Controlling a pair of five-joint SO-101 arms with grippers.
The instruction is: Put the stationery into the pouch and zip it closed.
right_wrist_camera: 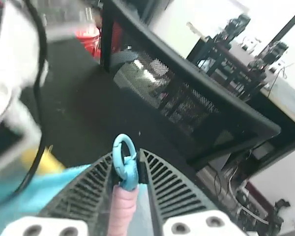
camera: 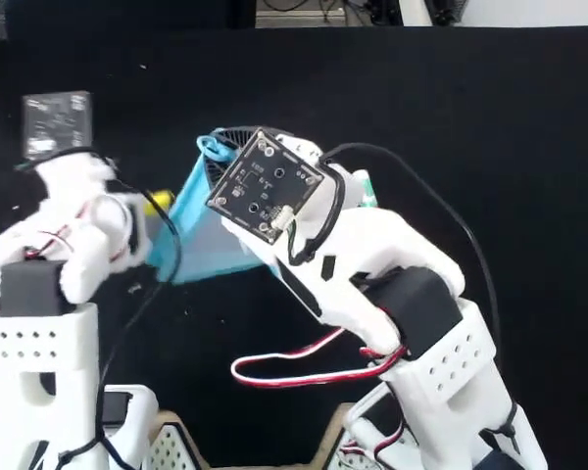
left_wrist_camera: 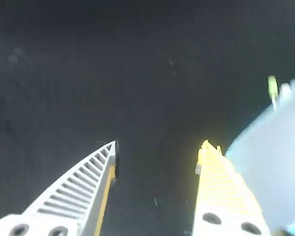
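Right gripper (right_wrist_camera: 127,155): fingers clamped on blue ring (right_wrist_camera: 130,173) and pink tab (right_wrist_camera: 120,206) at pouch (camera: 201,240) corner. Left gripper (left_wrist_camera: 159,145): fingers spread wide, nothing between them, just beside pouch; yellow finger (left_wrist_camera: 221,187) nearest pouch. Small green item (left_wrist_camera: 272,88), blurred, at far pouch edge.

Lt-blue pouch (camera: 191,240), aloft & tilted, blue clip ring (right_wrist_camera: 124,162) + pink tab (right_wrist_camera: 120,209) at upper corner.

Black tabletop (camera: 529,117), white wall (right_wrist_camera: 179,17) beyond
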